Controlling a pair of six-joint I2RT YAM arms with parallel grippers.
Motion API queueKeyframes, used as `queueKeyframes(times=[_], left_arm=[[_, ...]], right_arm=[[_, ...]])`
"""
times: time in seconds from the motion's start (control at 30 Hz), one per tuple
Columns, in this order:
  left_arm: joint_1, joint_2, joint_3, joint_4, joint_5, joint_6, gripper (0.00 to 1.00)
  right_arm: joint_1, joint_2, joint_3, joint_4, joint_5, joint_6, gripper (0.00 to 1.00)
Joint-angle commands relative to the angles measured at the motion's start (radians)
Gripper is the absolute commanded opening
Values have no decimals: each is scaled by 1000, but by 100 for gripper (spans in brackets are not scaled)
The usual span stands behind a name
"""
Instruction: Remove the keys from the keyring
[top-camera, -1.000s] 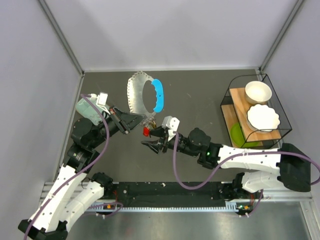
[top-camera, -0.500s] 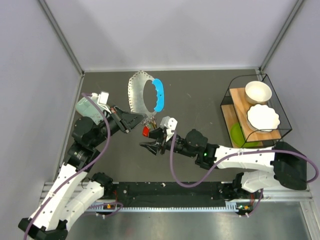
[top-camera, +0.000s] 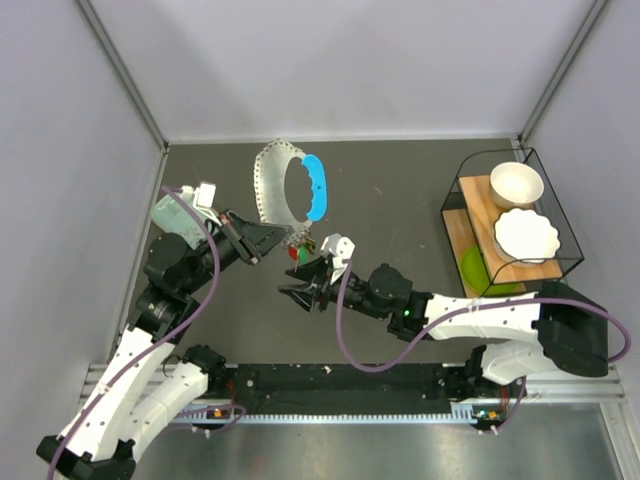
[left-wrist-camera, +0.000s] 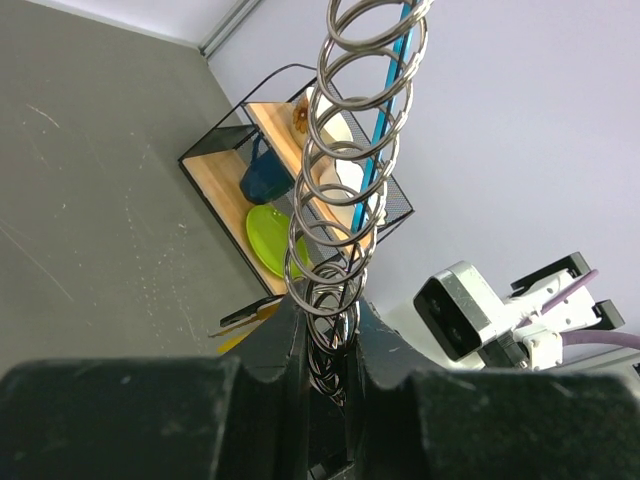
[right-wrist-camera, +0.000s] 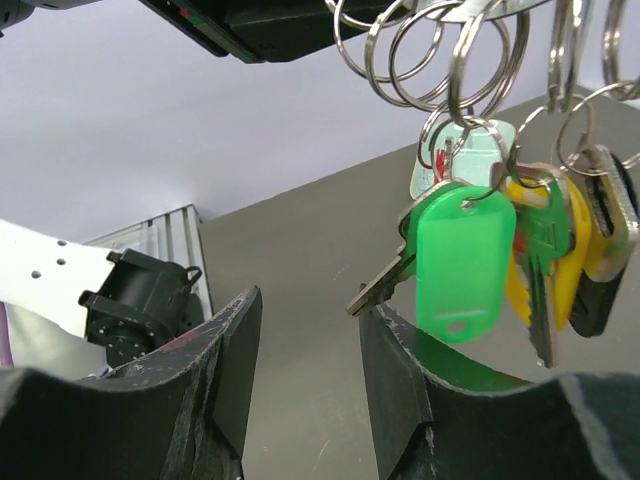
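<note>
A: Left fingers (left-wrist-camera: 283, 338)?
B: Clamped tight on the keyring (top-camera: 316, 190), gripping its wire coil. The ring is slightly left of centre over the surface (top-camera: 400, 190), blue loop on its right side.
A: Keys (right-wrist-camera: 462, 255)?
B: Bunched, hanging off the coil, green tag in front.
A: Right fingers (right-wrist-camera: 235, 335)?
B: Partly open, holding nothing, just under the bunch. One key tip is by a finger; can't tell if it touches.

green and yellow keys (right-wrist-camera: 468, 262) on a silver and blue keyring (top-camera: 316, 190).
</note>
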Motion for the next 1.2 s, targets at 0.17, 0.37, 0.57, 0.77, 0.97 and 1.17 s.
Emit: queueKeyframes(times=[0.17, 0.37, 0.57, 0.77, 0.97, 1.17], left_arm=[[-3, -44, 40, 87, -22, -9, 0], [-3, -60, 34, 72, -34, -6, 0], [-3, -68, 41, 49, -48, 13, 0], [-3, -77, 60, -9, -71, 43, 0], [-3, -76, 57, -9, -83, 48, 0], [-3, -79, 54, -9, -86, 48, 0]], right_arm=[[16, -1, 23, 55, 63, -10, 45], [16, -5, 48, 22, 78, -25, 46], [35, -44, 8, 26, 51, -68, 48], [57, -96, 42, -28, 52, -172, 49], [80, -85, 86, -34, 70, -257, 50], [82, -67, 126, -22, 66, -301, 50]])
